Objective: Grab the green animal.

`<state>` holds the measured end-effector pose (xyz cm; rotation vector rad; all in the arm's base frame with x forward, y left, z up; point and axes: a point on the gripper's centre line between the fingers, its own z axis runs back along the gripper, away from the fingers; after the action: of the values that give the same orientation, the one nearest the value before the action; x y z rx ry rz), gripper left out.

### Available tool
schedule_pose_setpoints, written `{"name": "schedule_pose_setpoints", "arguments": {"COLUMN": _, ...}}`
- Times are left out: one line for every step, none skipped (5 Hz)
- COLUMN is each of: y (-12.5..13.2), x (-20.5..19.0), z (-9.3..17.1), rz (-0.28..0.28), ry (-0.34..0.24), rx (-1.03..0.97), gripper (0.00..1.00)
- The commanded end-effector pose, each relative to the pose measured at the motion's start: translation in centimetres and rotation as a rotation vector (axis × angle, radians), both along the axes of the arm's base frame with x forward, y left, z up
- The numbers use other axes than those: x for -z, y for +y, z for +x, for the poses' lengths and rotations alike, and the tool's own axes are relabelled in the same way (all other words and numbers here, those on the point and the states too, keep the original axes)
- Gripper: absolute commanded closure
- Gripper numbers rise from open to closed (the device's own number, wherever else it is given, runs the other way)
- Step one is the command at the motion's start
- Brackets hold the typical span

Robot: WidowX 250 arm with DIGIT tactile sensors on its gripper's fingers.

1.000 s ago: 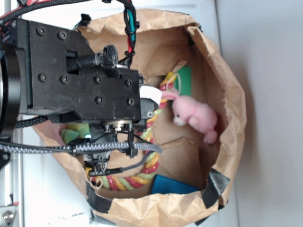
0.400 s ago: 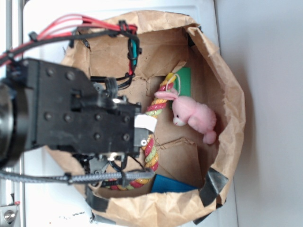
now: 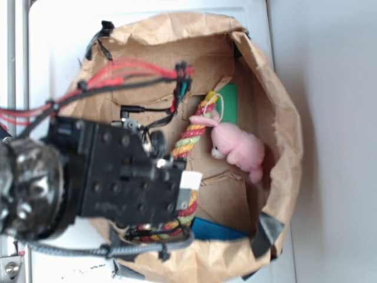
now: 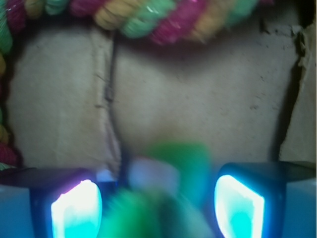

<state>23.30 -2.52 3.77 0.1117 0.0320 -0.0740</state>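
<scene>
Two claw (image 4: 158, 198) fingers flank the blurred green animal (image 4: 163, 198)

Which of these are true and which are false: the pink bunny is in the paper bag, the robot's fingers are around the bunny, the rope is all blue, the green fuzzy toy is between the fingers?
1. The pink bunny lies inside the paper bag. True.
2. The gripper is around the bunny. False: the bunny lies apart from it.
3. The rope is all blue. False: it is pink, yellow and green.
4. The green animal sits between the fingers. True, though blurry.
</scene>
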Motion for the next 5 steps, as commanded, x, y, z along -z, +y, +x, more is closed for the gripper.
{"name": "schedule_pose_setpoints", "arguments": {"y": -0.7, "x": -0.5, "z": 0.1, "rz": -0.005, "ry": -0.015, "rx": -0.007, "gripper": 0.0}}
{"name": "schedule_pose_setpoints", "arguments": {"y": -0.8, "x": -0.6, "z": 0.1, "rz": -0.009, "ry": -0.046, "rx": -0.025, "gripper": 1.0}}
{"name": "schedule_pose_setpoints", "arguments": {"y": -0.8, "x": -0.7, "z": 0.3, "rz": -0.024, "ry": -0.066, "rx": -0.046, "gripper": 1.0}}
{"name": "schedule_pose_setpoints", "arguments": {"y": 1.6, "x": -3.2, "z": 2.2, "rz": -0.052, "ry": -0.096, "rx": -0.082, "gripper": 1.0}}
{"name": "schedule_pose_setpoints", "arguments": {"y": 2.3, "x": -5.1, "z": 2.4, "rz": -0.086, "ry": -0.136, "rx": -0.103, "gripper": 1.0}}
